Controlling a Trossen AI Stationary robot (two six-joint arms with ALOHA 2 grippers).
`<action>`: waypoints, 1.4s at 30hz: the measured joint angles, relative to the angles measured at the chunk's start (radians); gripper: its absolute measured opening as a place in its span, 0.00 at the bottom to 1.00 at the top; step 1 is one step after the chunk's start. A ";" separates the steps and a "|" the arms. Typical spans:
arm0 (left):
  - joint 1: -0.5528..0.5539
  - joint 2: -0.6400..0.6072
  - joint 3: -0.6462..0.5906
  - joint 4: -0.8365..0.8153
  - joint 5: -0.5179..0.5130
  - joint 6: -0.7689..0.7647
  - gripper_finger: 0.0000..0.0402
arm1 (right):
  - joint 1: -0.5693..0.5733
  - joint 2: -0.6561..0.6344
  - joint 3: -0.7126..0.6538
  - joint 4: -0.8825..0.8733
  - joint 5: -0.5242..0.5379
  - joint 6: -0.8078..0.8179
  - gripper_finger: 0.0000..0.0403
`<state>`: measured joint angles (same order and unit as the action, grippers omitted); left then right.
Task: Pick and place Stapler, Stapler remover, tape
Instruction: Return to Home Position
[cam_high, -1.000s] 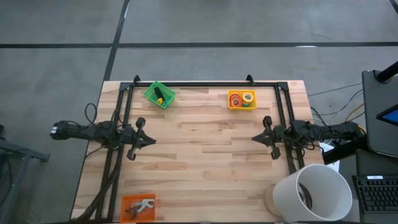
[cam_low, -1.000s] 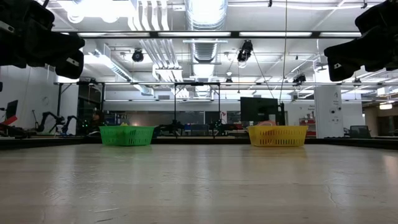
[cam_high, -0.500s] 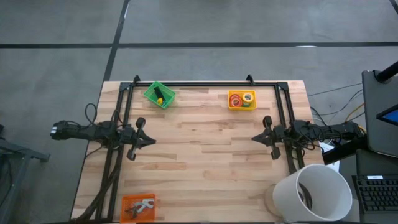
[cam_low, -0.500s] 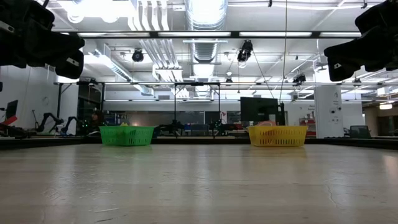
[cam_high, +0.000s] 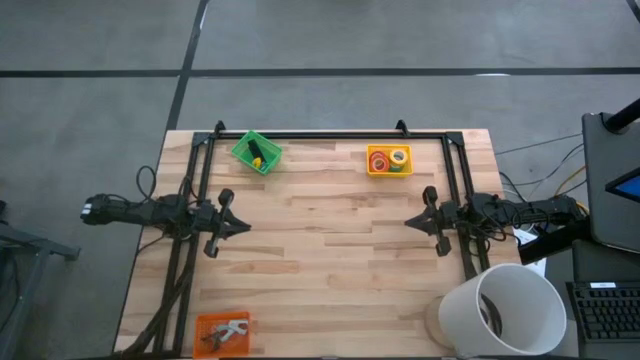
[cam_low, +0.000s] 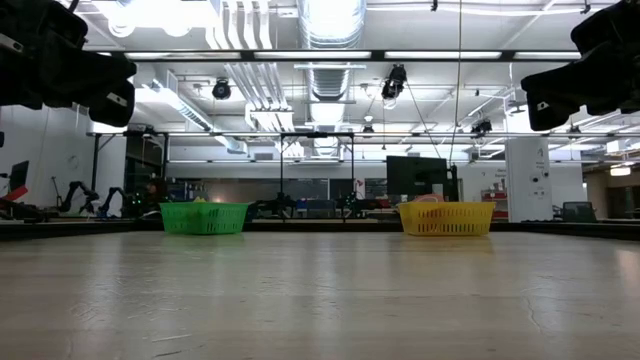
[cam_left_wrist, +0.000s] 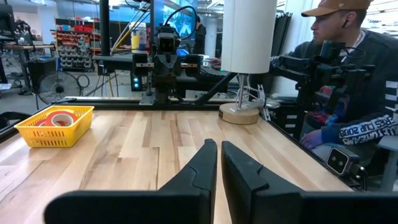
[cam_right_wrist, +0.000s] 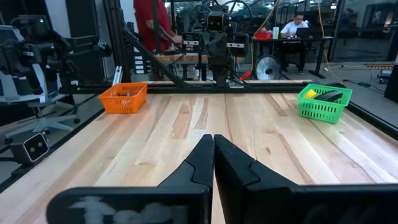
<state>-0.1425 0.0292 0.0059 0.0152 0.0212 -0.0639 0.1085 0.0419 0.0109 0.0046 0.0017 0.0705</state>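
The left claw (cam_left_wrist: 218, 144) is clenched on nothing, its fingers all but meeting, and the right claw (cam_right_wrist: 213, 137) is likewise clenched and empty. Each hangs clear above the worktop (cam_high: 330, 260) at its own side, tips pointing inward at one another across bare boards. Homing looks nearly complete, so the job now, as I judge it, is to finish quietly: keep both claws closed, hold that height so nothing drags on the wood, and fold each arm back along its own side instead of swinging across the middle. The right arm seems to have less room, with a tall white cylinder (cam_high: 500, 310) standing near it at the worktop's corner, so it should draw straight back. Nothing looks left to carry. The stapler (cam_right_wrist: 333, 96) lies in the green bin (cam_right_wrist: 320, 112) at the far edge on the left arm's side, beside something yellow. Tape (cam_high: 398, 156) rolls sit in the yellow bin (cam_high: 369, 160) at the far edge on the right arm's side. The orange bin (cam_high: 200, 320) at the near corner by the left arm holds pale pieces too small to name. The bins show no writing, but a person's sleeve (cam_left_wrist: 367, 127) beyond the worktop carries white lettering that seems to include "2008", the rest unreadable.
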 joint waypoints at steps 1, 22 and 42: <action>0.000 0.000 0.000 0.000 0.000 0.000 0.06 | 0.000 0.000 0.000 0.000 0.000 0.000 0.02; 0.000 0.000 0.000 0.000 0.000 0.000 0.06 | 0.000 0.000 0.000 0.000 0.000 -0.002 0.02; 0.000 0.000 0.000 0.000 0.000 0.000 0.07 | 0.000 0.000 0.000 0.000 0.000 -0.002 0.02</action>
<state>-0.1426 0.0292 0.0059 0.0151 0.0214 -0.0639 0.1089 0.0422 0.0109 0.0046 0.0017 0.0685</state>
